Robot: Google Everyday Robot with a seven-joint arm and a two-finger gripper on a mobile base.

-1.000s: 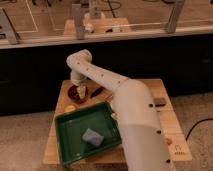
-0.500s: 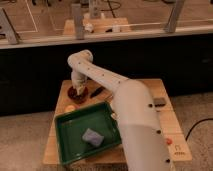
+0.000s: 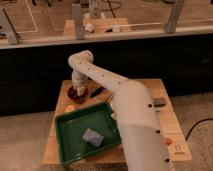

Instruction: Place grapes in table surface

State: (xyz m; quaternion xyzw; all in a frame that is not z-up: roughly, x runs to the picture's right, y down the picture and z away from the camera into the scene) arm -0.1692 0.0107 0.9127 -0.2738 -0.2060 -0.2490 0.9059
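My gripper (image 3: pixel 77 89) points down at the far left of the table surface (image 3: pixel 167 122), a light tan wooden top. It sits right over, or inside, a reddish-brown round bowl (image 3: pixel 75 97). The white arm (image 3: pixel 125 100) runs from the lower right up and over to that spot. The grapes are hidden; the gripper covers the inside of the bowl, where only a dark patch shows.
A green rectangular tray (image 3: pixel 70 142) fills the front left of the table, with a grey-blue sponge (image 3: pixel 92 136) in it. A small orange item (image 3: pixel 70 107) lies beside the tray. A dark utensil (image 3: pixel 97 91) lies right of the bowl, and a dark block (image 3: pixel 159 102) near the right edge.
The gripper has stayed over the bowl. Tray, sponge and the other items have not moved.
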